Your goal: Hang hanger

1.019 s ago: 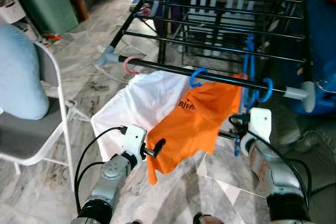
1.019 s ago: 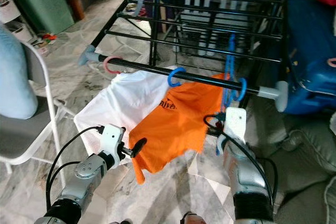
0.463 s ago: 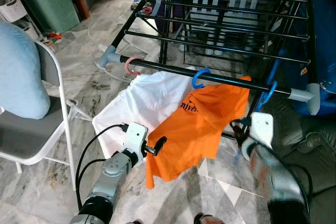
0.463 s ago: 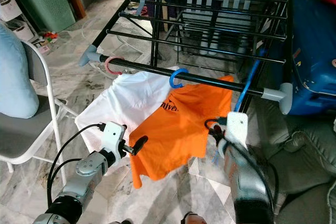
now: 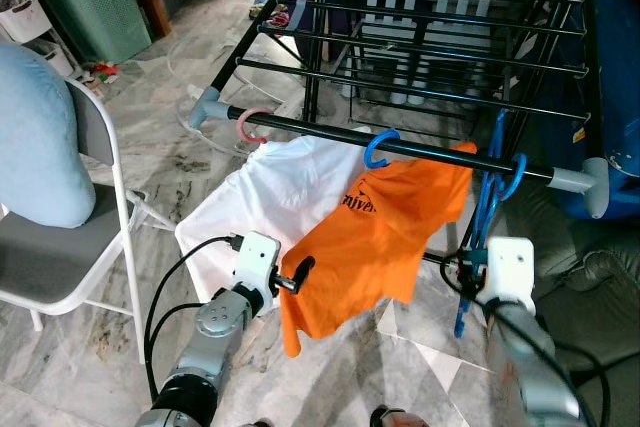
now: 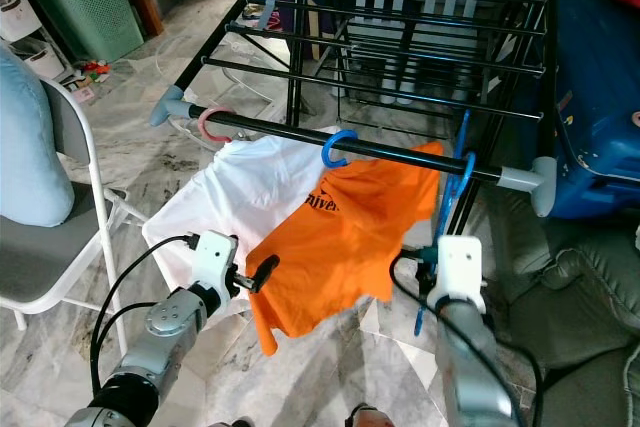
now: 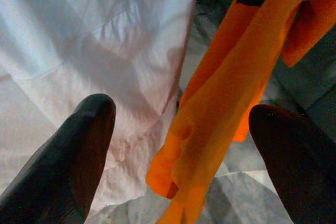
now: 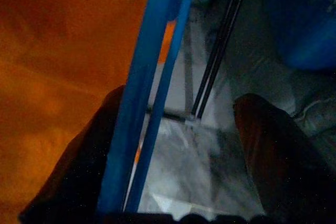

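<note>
An empty blue hanger [image 5: 487,209] hangs by its hook from the black front rail [image 5: 420,152] of the drying rack, near the rail's right end. My right gripper [image 8: 184,103] sits low beside the hanger's bottom and is open; the blue bar [image 8: 152,77] runs along one finger. An orange shirt [image 5: 380,232] hangs on a blue hook [image 5: 377,146], and a white shirt [image 5: 255,202] on a pink hook [image 5: 249,125]. My left gripper [image 5: 298,275] is open at the orange shirt's lower edge [image 7: 210,140], with the cloth between its fingers.
A grey folding chair [image 5: 90,247] with a light blue cushion [image 5: 35,137] stands on the left. A green basket [image 5: 95,2] is at the back left. A blue bag [image 5: 615,97] and grey cushions [image 5: 590,277] lie to the right. Marble floor [image 5: 170,162] lies under the rack.
The blue hanger, already on the rail before, still hangs from it. My right arm has shifted a little. The left arm has barely moved.
</note>
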{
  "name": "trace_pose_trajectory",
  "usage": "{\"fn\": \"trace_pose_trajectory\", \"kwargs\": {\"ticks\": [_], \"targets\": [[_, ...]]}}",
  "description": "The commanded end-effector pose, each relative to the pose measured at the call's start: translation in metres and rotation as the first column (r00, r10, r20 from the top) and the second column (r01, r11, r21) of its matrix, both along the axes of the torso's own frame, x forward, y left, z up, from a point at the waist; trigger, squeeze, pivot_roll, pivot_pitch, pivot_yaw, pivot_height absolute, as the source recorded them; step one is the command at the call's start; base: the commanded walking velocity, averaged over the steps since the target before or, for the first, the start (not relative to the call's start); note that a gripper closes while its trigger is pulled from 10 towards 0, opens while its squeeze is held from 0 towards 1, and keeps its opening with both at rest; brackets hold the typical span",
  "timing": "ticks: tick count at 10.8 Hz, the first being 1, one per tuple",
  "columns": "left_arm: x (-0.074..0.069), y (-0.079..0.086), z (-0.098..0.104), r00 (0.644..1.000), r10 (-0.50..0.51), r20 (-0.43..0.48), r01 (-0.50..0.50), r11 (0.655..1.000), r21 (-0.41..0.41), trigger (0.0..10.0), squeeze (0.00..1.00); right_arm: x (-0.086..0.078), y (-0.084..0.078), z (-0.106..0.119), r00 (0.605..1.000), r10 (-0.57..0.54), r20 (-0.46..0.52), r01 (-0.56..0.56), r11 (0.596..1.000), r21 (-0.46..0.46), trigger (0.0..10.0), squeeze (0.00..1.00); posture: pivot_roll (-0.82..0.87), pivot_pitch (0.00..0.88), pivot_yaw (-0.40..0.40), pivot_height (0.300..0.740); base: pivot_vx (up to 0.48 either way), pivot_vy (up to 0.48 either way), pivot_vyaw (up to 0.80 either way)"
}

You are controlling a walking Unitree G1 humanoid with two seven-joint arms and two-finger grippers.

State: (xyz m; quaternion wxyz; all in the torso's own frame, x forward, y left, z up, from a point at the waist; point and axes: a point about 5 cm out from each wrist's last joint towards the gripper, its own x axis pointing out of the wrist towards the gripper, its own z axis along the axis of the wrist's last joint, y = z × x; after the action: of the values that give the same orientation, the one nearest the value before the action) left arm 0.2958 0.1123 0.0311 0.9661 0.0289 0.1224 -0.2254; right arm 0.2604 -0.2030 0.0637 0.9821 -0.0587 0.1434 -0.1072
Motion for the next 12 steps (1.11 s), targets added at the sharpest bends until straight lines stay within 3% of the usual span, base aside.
{"fn": "trace_pose_trajectory", "kwargs": {"ticks": [1, 7, 12], "targets": [[0.0006, 0.001, -0.0012, 1.0, -0.002, 0.0, 0.002, 1.0, 0.022, 10.0, 0.0, -0.0029, 0.002, 0.0055, 0.999, -0.009, 0.044, 0.01, 1.0, -0.012, 10.0, 1.0, -0.26, 0.091, 0.089, 0.74, 0.0, 0.0, 0.0], [0.0008, -0.0001, -0.004, 1.0, 0.008, -0.011, -0.008, 0.999, 0.038, 10.0, 0.0, -0.0112, 0.0025, 0.002, 0.998, -0.027, 0.05, 0.028, 0.999, -0.031, 10.0, 1.0, -0.26, 0.097, 0.083, 0.74, 0.0, 0.0, 0.0], [-0.0004, -0.0003, -0.0066, 1.0, 0.017, -0.021, -0.016, 0.999, 0.039, 10.0, 0.0, -0.01, 0.0009, 0.0027, 0.999, -0.024, 0.048, 0.025, 0.999, -0.032, 10.0, 1.0, -0.25, 0.099, 0.075, 0.74, -0.255, 0.0, 0.0]]}}
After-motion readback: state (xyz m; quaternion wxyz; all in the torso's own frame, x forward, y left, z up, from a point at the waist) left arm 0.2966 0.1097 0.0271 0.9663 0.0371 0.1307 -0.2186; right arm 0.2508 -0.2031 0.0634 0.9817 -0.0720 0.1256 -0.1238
